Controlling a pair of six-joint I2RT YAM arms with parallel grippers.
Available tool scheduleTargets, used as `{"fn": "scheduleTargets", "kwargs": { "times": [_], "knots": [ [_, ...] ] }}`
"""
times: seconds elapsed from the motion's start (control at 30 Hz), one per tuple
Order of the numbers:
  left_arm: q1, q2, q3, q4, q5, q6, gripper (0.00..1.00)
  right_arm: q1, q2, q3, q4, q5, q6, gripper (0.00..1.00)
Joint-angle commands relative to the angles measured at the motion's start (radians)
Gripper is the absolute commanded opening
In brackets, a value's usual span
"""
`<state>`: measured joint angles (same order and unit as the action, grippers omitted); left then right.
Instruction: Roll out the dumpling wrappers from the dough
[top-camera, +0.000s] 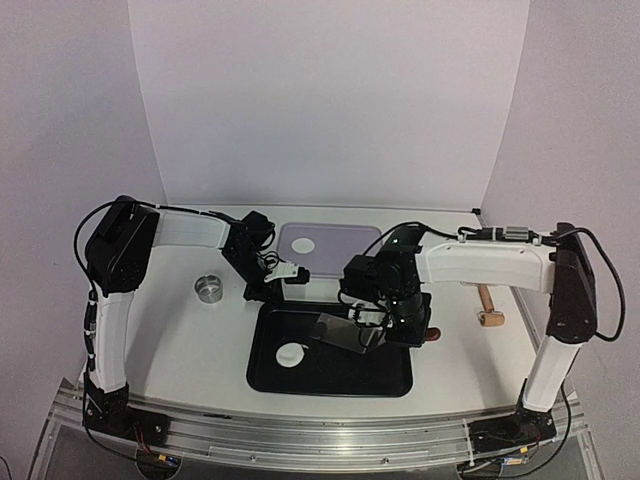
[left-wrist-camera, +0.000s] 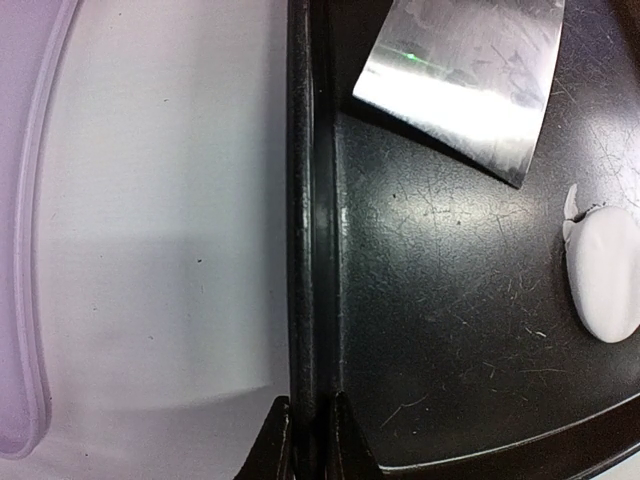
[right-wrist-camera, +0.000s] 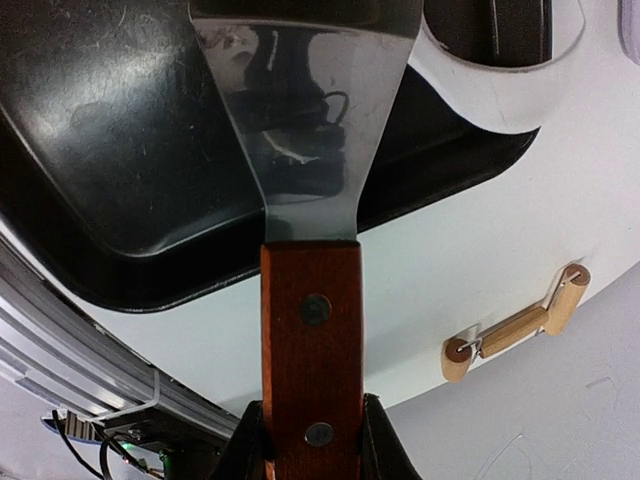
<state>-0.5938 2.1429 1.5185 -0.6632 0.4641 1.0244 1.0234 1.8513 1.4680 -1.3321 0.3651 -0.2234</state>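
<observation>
**Desk:** Positions at this moment?

**Photographer:** Pinching the raised rim of the shallow black rectangular tray with the left jaws, closed tight on it. Clamping the brown riveted wooden handle of a steel-bladed spatula in the right jaws, blade angled low over the tray floor.

**Desk:** Whereabouts of the dumpling wrappers, the thin white round discs of dough?

**Photographer:** Lying in two places. One flat on the tray floor, near the blade's edge but not touching it. A second disc on the pale lilac mat beyond the tray.

**Desk:** Likely trouble?

**Photographer:** Digging in too steeply — likely to crumple or tear the soft disc rather than slide beneath it. Pushing hard while the rim pinch slips — likely to skid the tray across the white table. Possibly sticking to the steel, too, on lifting.
</observation>
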Motion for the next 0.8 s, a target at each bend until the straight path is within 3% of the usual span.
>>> {"fn": "scheduleTargets", "kwargs": {
  "times": [0.0, 0.27, 0.77],
  "knots": [
    [0.004, -0.014, 0.026, 0.022, -0.040, 0.045, 0.00, 0.005, 0.066, 0.071, 0.015, 0.020, -0.021, 0.00],
    [0.005, -0.020, 0.020, 0.026, -0.046, 0.051, 0.00, 0.004, 0.093, 0.086, 0.063, -0.033, -0.116, 0.00],
    [0.005, -0.018, 0.013, 0.030, -0.051, 0.058, 0.00, 0.005, -0.031, -0.028, 0.045, -0.145, -0.175, 0.00]
  ]
}}
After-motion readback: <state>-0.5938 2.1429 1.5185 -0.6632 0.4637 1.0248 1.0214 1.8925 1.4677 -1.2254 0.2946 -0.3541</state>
